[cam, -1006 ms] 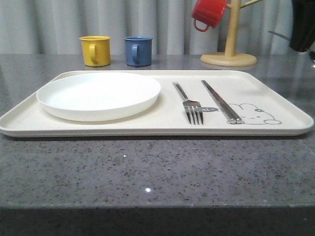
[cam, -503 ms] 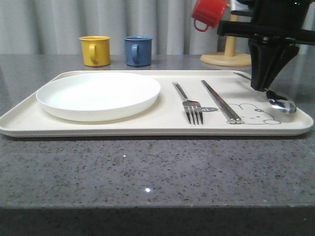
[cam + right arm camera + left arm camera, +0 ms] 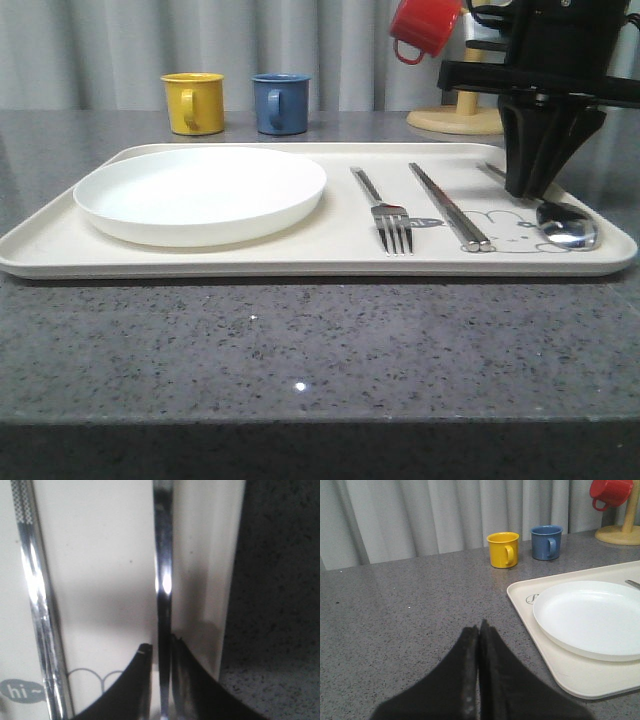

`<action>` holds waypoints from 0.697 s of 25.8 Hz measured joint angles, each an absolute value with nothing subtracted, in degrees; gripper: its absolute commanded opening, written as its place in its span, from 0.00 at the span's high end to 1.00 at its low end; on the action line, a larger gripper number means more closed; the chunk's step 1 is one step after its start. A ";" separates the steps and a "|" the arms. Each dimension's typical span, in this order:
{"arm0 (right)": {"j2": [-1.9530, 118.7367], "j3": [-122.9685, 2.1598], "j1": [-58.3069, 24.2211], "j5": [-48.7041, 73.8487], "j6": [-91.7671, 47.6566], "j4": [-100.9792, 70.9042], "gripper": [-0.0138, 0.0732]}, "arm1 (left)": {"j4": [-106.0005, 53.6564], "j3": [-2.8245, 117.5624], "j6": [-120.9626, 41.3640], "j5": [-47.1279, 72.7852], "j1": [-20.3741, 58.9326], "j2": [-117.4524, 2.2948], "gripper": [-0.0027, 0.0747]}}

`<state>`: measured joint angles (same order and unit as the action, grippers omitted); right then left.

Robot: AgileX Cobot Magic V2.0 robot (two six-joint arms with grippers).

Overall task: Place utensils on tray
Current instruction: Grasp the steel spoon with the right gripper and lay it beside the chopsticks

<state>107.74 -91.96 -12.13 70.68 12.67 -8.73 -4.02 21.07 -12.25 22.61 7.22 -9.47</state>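
Releasing one spoon (image 3: 566,222), tray (image 3: 300,255).

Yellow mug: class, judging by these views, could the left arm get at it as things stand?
Probably yes. In the left wrist view the yellow mug stands on bare grey counter ahead of the shut left end effector, with nothing between them; the tray lies off to one side.
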 measured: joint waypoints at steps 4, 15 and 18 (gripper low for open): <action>107.74 -91.96 -12.13 70.68 12.70 -8.73 0.58 | -4.02 21.07 -12.25 22.61 7.22 -9.47 0.99; 93.67 -91.96 -12.13 70.70 9.47 -7.19 0.59 | -4.02 21.07 -12.25 22.61 7.22 -9.47 0.99; 88.18 -91.96 -12.13 71.15 7.36 -6.41 0.65 | -4.02 21.07 -12.25 22.61 7.22 -9.47 0.99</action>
<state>88.18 -91.96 -12.13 71.15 7.36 -6.41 -4.02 21.07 -12.25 22.61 7.22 -9.47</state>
